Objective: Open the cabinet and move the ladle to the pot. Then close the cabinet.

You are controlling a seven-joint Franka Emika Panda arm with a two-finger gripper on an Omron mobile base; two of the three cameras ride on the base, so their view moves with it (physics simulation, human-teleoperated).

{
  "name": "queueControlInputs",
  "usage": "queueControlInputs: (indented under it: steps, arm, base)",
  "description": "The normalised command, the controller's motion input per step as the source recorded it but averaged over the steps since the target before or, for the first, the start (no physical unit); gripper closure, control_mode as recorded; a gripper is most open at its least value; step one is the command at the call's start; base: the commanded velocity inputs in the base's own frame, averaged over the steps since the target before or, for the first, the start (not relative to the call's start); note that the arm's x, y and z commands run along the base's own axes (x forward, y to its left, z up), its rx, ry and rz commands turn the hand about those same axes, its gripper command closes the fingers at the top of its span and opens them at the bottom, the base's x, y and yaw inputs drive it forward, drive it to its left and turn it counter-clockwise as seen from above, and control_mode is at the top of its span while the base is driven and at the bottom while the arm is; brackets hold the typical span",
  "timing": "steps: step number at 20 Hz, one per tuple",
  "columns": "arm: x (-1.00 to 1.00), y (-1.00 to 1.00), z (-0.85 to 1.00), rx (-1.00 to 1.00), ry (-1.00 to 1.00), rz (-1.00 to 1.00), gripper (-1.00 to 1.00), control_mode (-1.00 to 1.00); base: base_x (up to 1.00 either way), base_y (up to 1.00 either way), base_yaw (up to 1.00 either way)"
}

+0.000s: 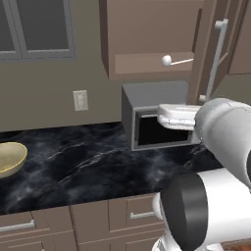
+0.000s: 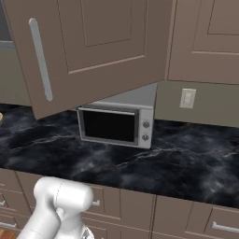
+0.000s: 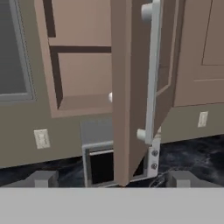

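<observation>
One whitish ladle [image 1: 172, 61], round bowl, thin handle

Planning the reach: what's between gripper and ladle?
In the hand view the open cabinet door stands edge-on between the gripper and the ladle, hiding most of it; left base view shows ladle on the shelf.

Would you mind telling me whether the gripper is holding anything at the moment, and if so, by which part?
Nothing is held. The gripper is open and faces the edge of the open cabinet door; the ladle lies on the cabinet shelf.
</observation>
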Motion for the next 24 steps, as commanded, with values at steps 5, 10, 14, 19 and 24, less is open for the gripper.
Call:
queueControlInputs:
  steps: [5,10,14,19,24]
  arm:
    - [0.58,0.65,-0.01,0.00,0.02,-0.02,-1.00,-1.00]
    - [0.85,0.17,-0.13,0.00,0.00,-0.07,-1.00,-1.00]
    - [0.79,0.00,-0.25,0.00,0.00,-0.09,-1.00,-1.00]
    - [0.64,0.00,-0.22,-0.01,-0.01,-0.11,-1.00,-1.00]
    - [0.54,-0.02,-0.04,-0.03,0.00,-0.16,-1.00,-1.00]
  base:
    - [0.00,0.00,0.00]
    - [0.00,0.00,0.00]
    - [0.00,0.00,0.00]
    - [0.00,0.00,0.00]
    - [0.00,0.00,0.00]
